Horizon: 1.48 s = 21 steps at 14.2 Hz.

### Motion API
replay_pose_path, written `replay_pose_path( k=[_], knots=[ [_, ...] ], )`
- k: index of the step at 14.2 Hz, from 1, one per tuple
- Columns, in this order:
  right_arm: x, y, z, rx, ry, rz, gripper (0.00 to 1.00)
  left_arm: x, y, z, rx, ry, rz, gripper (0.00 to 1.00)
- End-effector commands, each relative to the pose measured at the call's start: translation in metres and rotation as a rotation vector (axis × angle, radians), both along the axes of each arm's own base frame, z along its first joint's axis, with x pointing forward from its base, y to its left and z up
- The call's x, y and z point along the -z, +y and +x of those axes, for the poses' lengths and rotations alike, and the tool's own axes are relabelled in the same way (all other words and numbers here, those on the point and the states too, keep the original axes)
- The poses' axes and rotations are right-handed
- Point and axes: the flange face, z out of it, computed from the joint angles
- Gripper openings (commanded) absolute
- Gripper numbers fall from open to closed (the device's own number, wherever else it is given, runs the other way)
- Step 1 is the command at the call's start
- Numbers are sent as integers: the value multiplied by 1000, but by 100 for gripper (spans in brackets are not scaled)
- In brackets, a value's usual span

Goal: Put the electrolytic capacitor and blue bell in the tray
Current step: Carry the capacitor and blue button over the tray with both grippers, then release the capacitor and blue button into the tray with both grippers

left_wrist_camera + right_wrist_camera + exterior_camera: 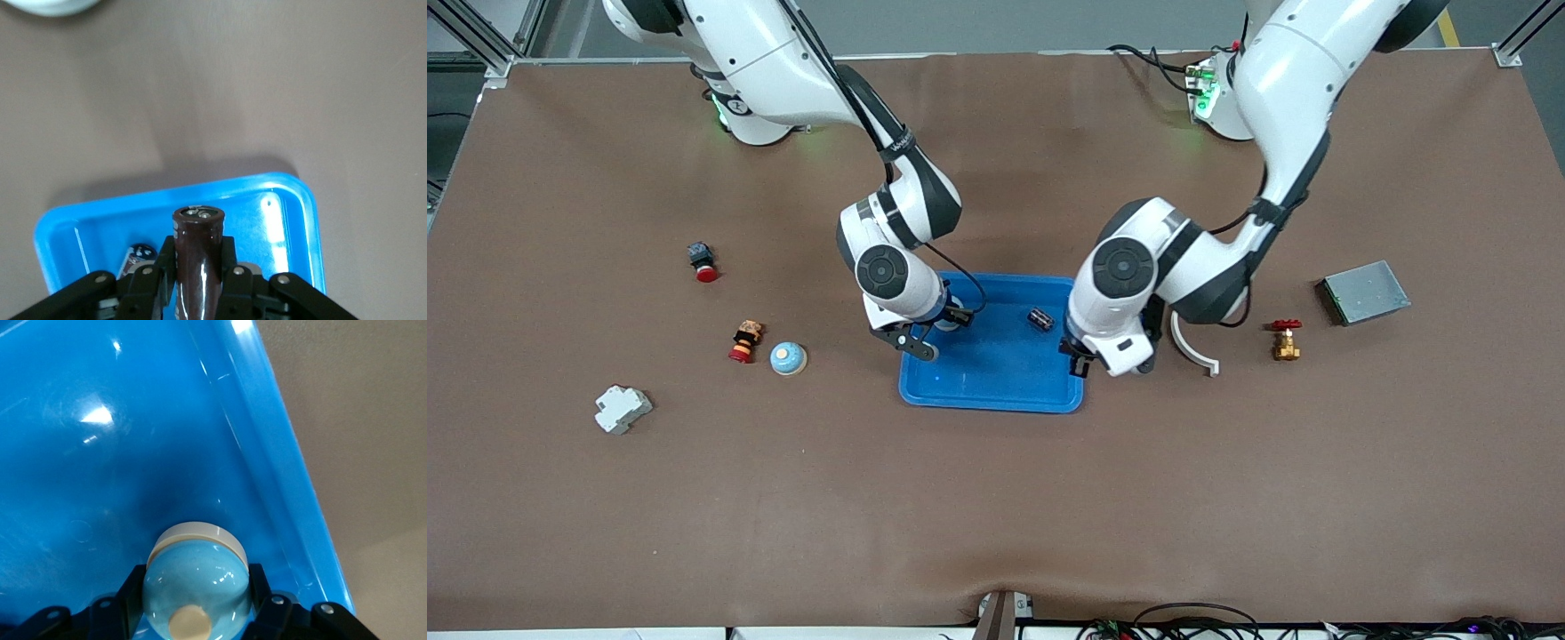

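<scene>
Both grippers over the tray (pixel 996 391) on brown matting: left (pixel 198 293) pinches capacitor (pixel 198 257), right (pixel 197 613) pinches bell (pixel 197 587)

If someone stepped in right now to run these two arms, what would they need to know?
Left gripper: shut on the brown capacitor, over the blue tray.
Right gripper: shut on the blue bell, over the tray at the right arm's end.
Done: both pieces picked up and carried over the tray; a small dark part already lies in it.
Left: release both pieces into the tray, then pull the arms back.
</scene>
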Motion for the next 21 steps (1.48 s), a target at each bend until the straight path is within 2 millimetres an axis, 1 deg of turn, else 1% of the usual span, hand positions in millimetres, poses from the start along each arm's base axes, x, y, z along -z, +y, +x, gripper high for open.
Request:
replay_pose_path(
  k=[1, 2, 3, 4, 5, 7, 8, 9, 10, 11, 12, 13, 14, 15, 16, 18, 20, 21],
  knots=[
    [1, 6, 3, 12, -9, -1, 34, 22, -14, 9, -45, -9, -12, 0],
    [1, 6, 3, 12, -9, -1, 41, 33, -19, 6, -42, -10, -22, 0],
    [1, 6, 3, 10, -9, -1, 58, 39, -24, 4, -38, -15, -29, 0],
    [1, 6, 4, 8, -10, -3, 93, 45, -26, 3, -35, -17, -33, 0],
    [0, 5, 4, 9, -11, -5, 100, 50, -29, 1, -32, -18, -36, 0],
    [-3, 5, 6, 6, -14, -4, 100, 61, -29, 2, -28, -21, -45, 0],
    [-6, 5, 6, 4, -13, -3, 100, 63, -28, 2, -25, -19, -45, 25],
    [-12, 5, 11, 6, -18, 3, 100, 62, -27, 3, -11, -25, -42, 56],
    [-17, 3, 13, 7, -19, 6, 100, 61, -28, 3, 15, -39, -31, 100],
    [-29, -4, 17, 8, -3, 2, 100, 57, -27, 5, 26, -56, -23, 100],
    [-51, -12, 24, 5, 10, 2, 100, 49, -24, 8, 27, -71, -22, 100],
    [-64, -21, 30, -7, 29, -7, 100, 34, -17, 16, 18, -93, -27, 100],
    [-78, -31, 34, -32, 46, -16, 100, 22, -14, 18, 32, -103, -23, 100],
    [-90, -41, 36, -83, 52, -30, 100, 5, -11, 19, 63, -118, -20, 100],
    [-101, -53, 40, -135, 44, -54, 100, -7, -3, 23, 85, -116, -4, 100],
    [-121, -72, 44, -243, 16, -103, 100, -39, 13, 26, 170, -111, 34, 100],
    [-139, -95, 53, -328, -7, -125, 100, -70, 37, 34, 252, -108, 67, 100],
    [-147, -110, 60, -364, -9, -112, 100, -87, 48, 37, 300, -110, 80, 100]
  ],
)
